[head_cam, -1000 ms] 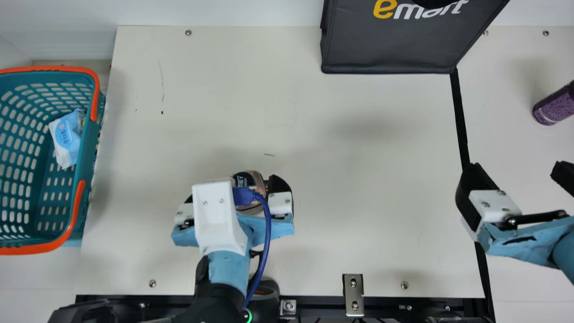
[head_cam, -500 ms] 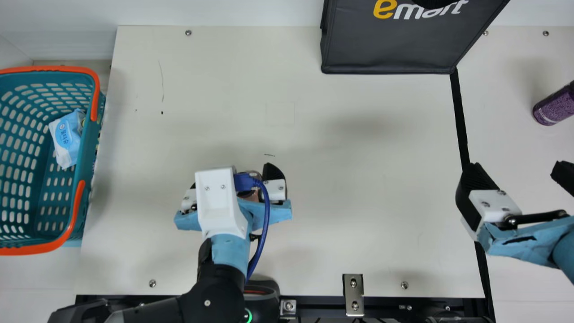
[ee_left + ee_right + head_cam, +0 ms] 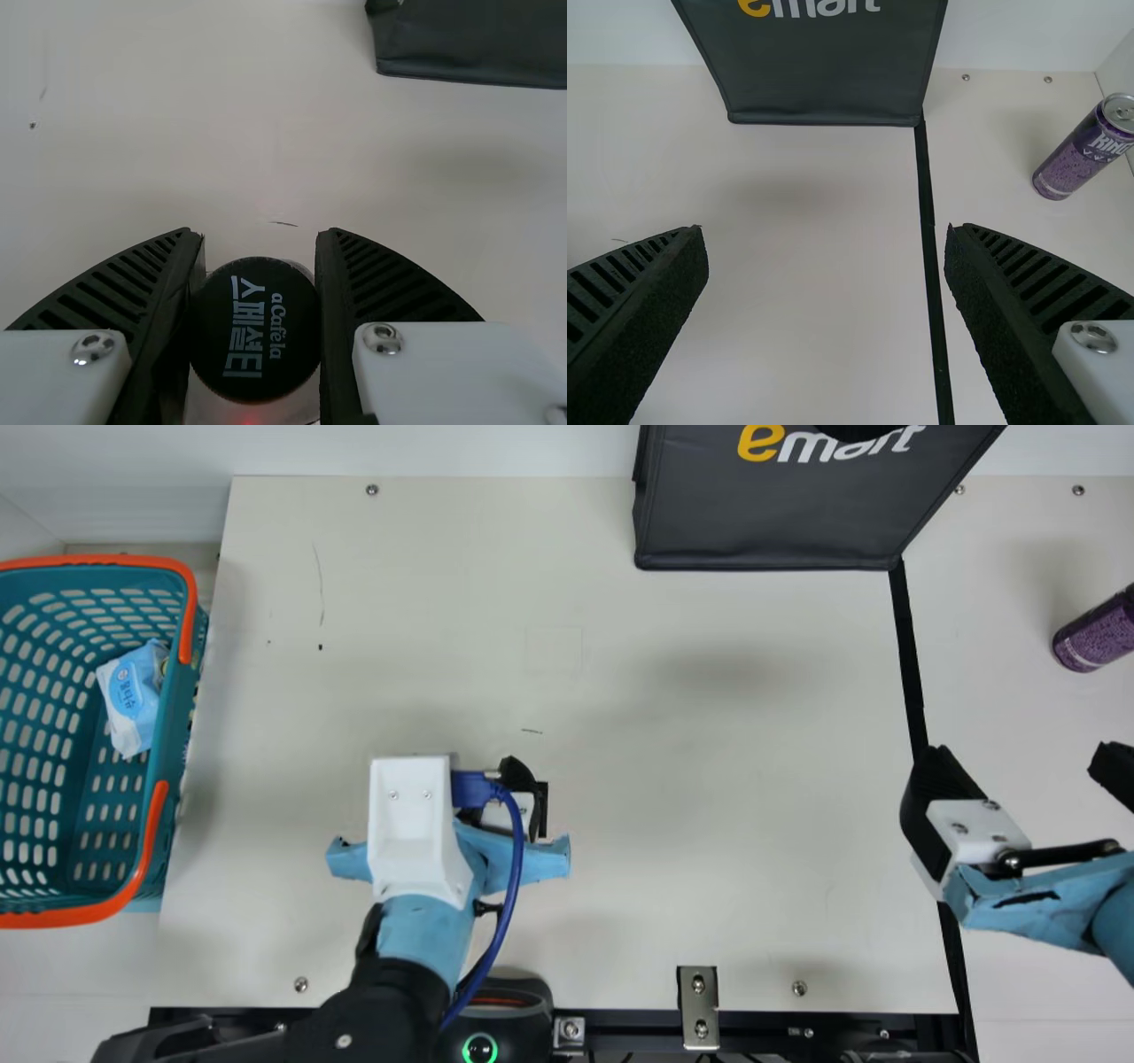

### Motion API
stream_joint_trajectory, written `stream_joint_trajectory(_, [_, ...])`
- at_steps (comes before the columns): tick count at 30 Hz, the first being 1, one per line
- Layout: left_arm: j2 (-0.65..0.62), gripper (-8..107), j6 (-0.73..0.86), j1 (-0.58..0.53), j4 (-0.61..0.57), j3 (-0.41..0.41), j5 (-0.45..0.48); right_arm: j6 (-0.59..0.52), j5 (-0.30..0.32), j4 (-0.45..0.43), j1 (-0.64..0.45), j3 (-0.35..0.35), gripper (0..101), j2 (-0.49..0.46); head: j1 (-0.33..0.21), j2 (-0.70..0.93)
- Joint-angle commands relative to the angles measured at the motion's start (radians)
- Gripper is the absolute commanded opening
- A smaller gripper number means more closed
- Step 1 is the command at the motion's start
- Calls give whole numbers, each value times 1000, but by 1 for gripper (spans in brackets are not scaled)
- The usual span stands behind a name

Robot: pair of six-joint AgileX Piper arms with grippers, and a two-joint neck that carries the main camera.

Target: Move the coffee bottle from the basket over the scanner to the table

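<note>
Overhead, the main view has the left fingers [image 3: 516, 773] mostly hidden by the arm's white and blue parts, over the near side of the worktop [image 3: 673, 762]. Just nearer than that arm's end sits the black scanner [image 3: 509, 992], its green ring lit. The right fingers [image 3: 939, 779] stand wide apart near the black strip [image 3: 908, 655], holding nothing. A pack of wipes [image 3: 131, 700] lies in the teal basket [image 3: 170, 717] at the left; the dark bag [image 3: 766, 518] is at the far side, and a purple can [image 3: 1094, 633] at the far right.

In the left wrist view, the bottle [image 3: 255, 332] is gripped between the left fingers, one against each side, the gap just its width. Its black cap faces the camera, level with the fingers' front parts, and a red glow shows on the body below.

In the right wrist view, the right fingers are spread broadly, with the strip running between them and the can beyond.
</note>
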Motion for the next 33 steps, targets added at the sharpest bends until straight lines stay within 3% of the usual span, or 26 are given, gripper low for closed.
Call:
stream_joint_trajectory(1, [-42,-8,91,-2,-14,-3,-17,0,0,0,0,0,95,0,-30,0])
stream_joint_trajectory(10, [-193,-8,409,27,-99,20,-169,0,0,0,0,0,95,0,-30,0])
stream_joint_trajectory(16, [-257,-8,669,82,-217,46,-289,0,0,0,0,0,95,0,-30,0])
stream_joint_trajectory(24, [-325,-8,1071,150,-456,88,-431,0,0,0,0,0,95,0,-30,0])
stream_joint_trajectory(33, [-356,-8,1501,235,-744,95,-462,0,1,0,0,0,95,0,-30,0])
